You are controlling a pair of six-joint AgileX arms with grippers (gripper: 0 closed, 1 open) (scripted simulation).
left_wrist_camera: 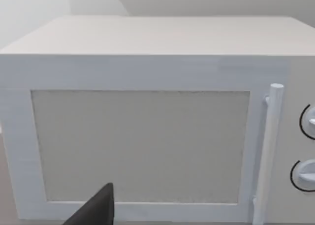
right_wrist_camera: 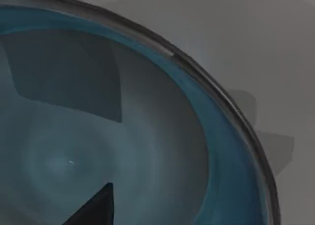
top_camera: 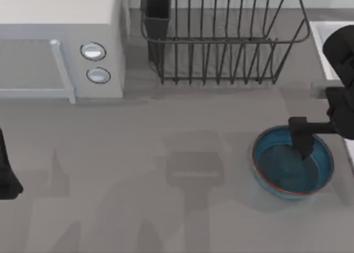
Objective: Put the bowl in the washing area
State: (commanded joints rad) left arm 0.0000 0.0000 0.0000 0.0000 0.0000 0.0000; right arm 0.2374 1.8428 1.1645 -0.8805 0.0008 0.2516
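The deep blue bowl [top_camera: 283, 171] with a reddish rim sits upright on the grey counter at the right. My right gripper [top_camera: 303, 145] hangs over the bowl's far side, reaching in from the right, open and holding nothing. In the right wrist view the bowl's inside [right_wrist_camera: 147, 136] is very close, with one dark finger [right_wrist_camera: 96, 208] above it. The washing area [top_camera: 319, 59], a pale basin, lies at the far right edge beyond the bowl, partly covered by my right arm. My left gripper [top_camera: 6, 178] is parked at the left edge, open, facing the microwave.
A white microwave [top_camera: 61, 53] stands at the back left, its door [left_wrist_camera: 142, 146] shut. A black wire dish rack [top_camera: 221, 42] with a dark cup holder stands at the back centre, between the microwave and the basin. Bare grey counter [top_camera: 138, 197] spreads across the front.
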